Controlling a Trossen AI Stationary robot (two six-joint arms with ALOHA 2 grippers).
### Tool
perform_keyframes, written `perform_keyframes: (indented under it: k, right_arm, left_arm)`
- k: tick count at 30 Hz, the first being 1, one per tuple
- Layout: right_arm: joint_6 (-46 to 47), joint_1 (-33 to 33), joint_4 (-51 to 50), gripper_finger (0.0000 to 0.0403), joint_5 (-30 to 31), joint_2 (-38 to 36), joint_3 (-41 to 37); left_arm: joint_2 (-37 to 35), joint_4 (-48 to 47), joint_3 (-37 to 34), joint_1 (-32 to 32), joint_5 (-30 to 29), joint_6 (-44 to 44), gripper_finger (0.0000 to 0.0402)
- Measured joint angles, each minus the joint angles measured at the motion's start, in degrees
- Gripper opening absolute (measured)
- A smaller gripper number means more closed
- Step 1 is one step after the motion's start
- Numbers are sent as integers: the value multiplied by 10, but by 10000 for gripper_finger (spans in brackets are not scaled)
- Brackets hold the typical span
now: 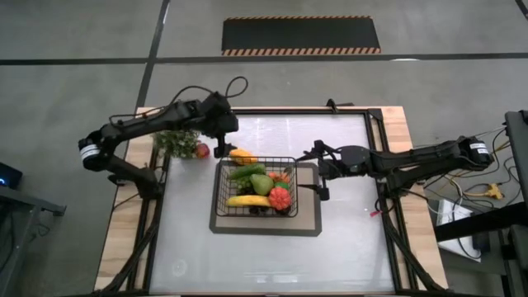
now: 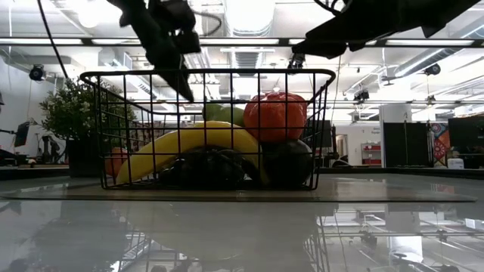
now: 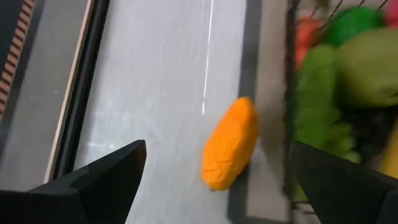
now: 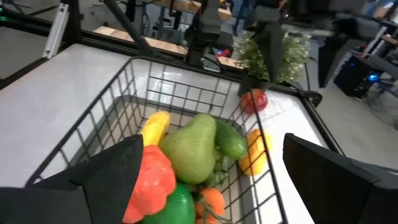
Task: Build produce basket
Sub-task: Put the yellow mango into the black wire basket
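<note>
The black wire basket (image 1: 219, 188) stands on a grey mat (image 1: 307, 223) at mid-table. It holds a banana (image 1: 247, 200), a green pear (image 4: 194, 148), a cucumber (image 1: 246, 172), a red fruit (image 2: 276, 117) and other produce. An orange piece (image 3: 230, 148) lies on the table just outside the basket's far left corner. My left gripper (image 1: 223, 148) hovers open above it, slanting down, the piece ahead between its fingers (image 3: 109, 177), untouched. A red fruit (image 1: 202, 150) lies by the leafy plant. My right gripper (image 1: 318, 177) stands open, level, at the basket's right side.
A bushy leafy plant (image 1: 176, 140) stands at the table's far left, behind the red fruit. Black frame rails (image 1: 375, 124) run along the table's edges. The mat's dark border (image 3: 252, 74) runs between the orange piece and the basket wall.
</note>
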Motion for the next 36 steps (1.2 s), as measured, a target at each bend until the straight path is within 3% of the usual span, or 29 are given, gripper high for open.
perform_keyframes:
  k: [16,36]
  right_arm:
    - [11,-21,4,368,0,0,0]
    - [26,-21,3,368,0,1,0]
  left_arm:
    - [127,-7,-1,47,37,94,377]
    - [139,22,-25,47,70,110,377]
